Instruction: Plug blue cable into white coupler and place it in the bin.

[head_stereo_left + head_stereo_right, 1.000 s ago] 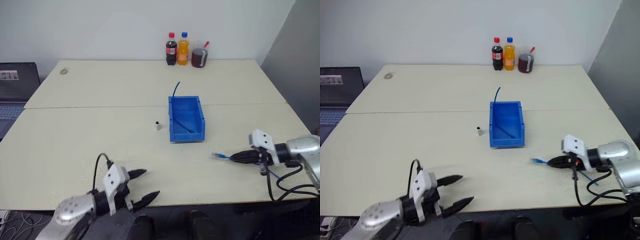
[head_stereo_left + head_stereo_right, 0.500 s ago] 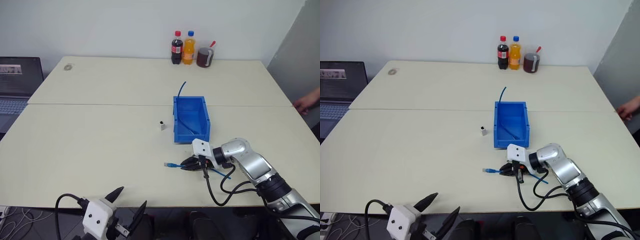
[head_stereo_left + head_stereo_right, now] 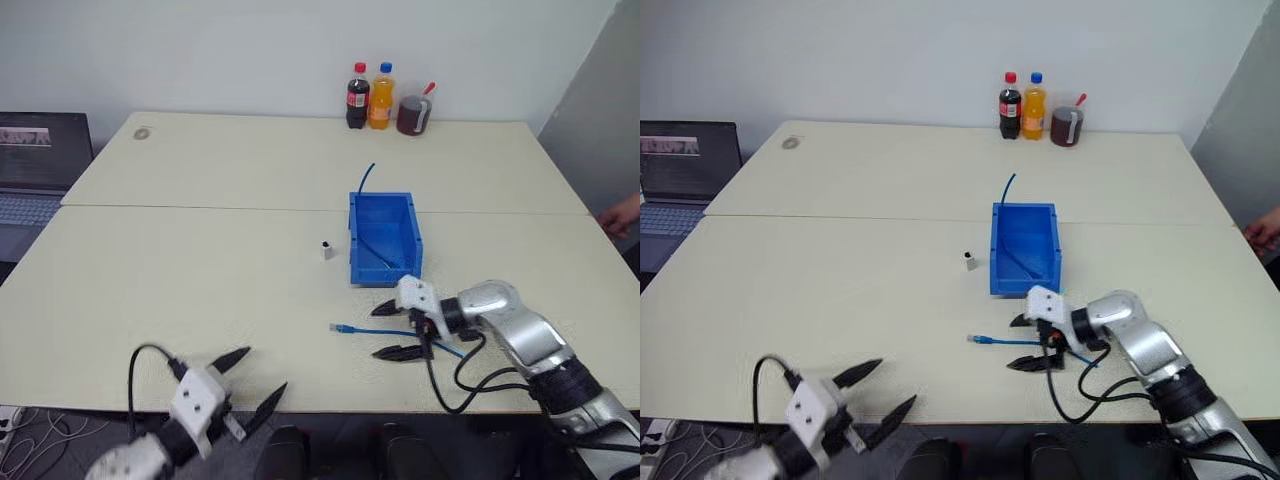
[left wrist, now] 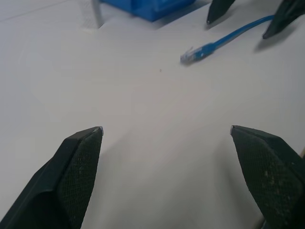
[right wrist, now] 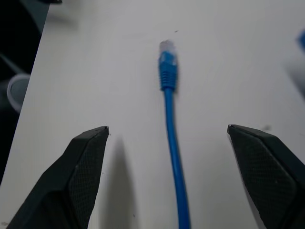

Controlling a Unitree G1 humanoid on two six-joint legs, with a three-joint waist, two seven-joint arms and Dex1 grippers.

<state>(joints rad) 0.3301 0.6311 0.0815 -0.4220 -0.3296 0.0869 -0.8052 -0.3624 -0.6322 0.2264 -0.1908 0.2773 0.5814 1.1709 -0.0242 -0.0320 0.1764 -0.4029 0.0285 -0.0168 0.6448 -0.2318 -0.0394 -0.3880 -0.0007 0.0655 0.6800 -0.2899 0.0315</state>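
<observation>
The blue cable lies flat on the table in front of the bin, its clear plug pointing left. My right gripper is open, one finger on each side of the cable, gripping nothing. The white coupler stands alone just left of the bin. My left gripper is open and empty over the table's front edge, well left of the cable. In the left wrist view the cable lies ahead of its fingers.
A darker blue cable piece sticks out of the bin's far end. Two bottles and a dark cup stand at the table's far edge. A laptop sits at far left. A person's hand shows at the right edge.
My right gripper carried the cable leftward to in front of the bin, then opened and let it go onto the table. The left gripper stayed open and came up over the front edge.
</observation>
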